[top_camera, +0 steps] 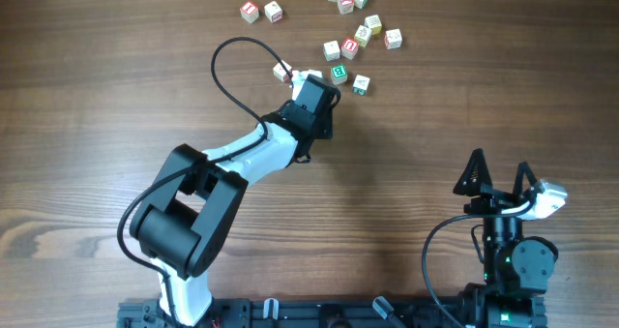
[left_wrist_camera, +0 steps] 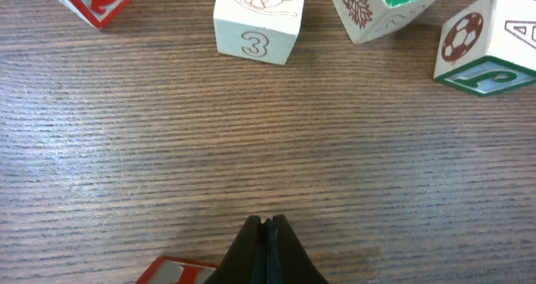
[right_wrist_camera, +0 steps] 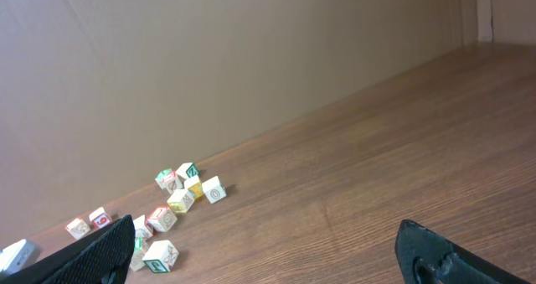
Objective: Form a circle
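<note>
The cubes are lying scattered, forming no ring yet. The left gripper is resting closed and empty; the right gripper is standing open.

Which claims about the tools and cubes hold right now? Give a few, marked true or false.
1. The left tool is shut and empty. True.
2. The right tool is shut. False: its jaws stand wide open.
3. The cubes form a closed ring. False: they lie scattered in a loose group.
4. A cube marked 3 lies ahead of the left tool, apart from it. True.
5. The right tool is in among the cubes. False: it sits well away from them.
</note>
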`<state>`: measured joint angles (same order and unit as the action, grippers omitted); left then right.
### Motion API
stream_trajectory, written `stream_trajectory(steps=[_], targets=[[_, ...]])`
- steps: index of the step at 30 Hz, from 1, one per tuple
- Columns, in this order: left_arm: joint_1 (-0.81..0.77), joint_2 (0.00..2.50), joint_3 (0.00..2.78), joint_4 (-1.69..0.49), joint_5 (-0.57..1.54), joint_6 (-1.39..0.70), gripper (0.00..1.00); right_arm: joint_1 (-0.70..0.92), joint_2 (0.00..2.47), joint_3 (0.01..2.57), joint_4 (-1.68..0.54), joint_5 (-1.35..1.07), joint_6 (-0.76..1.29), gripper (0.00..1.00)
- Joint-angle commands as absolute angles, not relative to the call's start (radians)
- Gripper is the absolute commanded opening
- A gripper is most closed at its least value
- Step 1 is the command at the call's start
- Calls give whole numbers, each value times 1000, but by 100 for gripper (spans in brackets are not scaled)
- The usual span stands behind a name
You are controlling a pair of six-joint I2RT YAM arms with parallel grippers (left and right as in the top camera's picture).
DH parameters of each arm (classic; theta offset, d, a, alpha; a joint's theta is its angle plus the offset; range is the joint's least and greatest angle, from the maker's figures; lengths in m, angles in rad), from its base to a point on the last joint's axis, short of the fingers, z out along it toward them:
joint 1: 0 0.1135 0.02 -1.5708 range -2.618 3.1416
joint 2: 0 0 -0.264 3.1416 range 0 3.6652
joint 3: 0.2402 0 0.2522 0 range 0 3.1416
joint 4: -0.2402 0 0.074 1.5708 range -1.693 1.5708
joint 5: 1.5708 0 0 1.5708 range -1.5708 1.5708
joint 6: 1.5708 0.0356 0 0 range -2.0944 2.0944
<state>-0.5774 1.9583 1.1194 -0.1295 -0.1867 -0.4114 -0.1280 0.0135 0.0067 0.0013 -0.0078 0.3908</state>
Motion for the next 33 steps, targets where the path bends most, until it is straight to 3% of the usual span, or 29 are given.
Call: stream_trajectory(steps=[1,12,14,19,24,28,30,33], targets=[[-573,1950,1135,-123,-212,-396,4,-131,7,5,6,-24,377,100],[-577,1775,1232,-178,-121,-396,4,-131,7,5,6,-24,377,100],[-574,1700,1238,-247,-131,-395,4,-131,7,5,6,-24,377,100],[-541,1508,1238,-537,-204,-402,24,-131,7,5,6,-24,377,100],[-494,1440,1238,-757,-203,-488,24,-131,7,5,6,-24,380,100],[-451,1439,1232,-875,-202,-581,14,-131,7,5,2,-78,587,100],[-437,1439,1218,-884,-177,-592,11,-131,7,6,19,-264,792,100],[-425,1439,1206,-882,-162,-592,9,-131,7,6,33,-452,900,100]])
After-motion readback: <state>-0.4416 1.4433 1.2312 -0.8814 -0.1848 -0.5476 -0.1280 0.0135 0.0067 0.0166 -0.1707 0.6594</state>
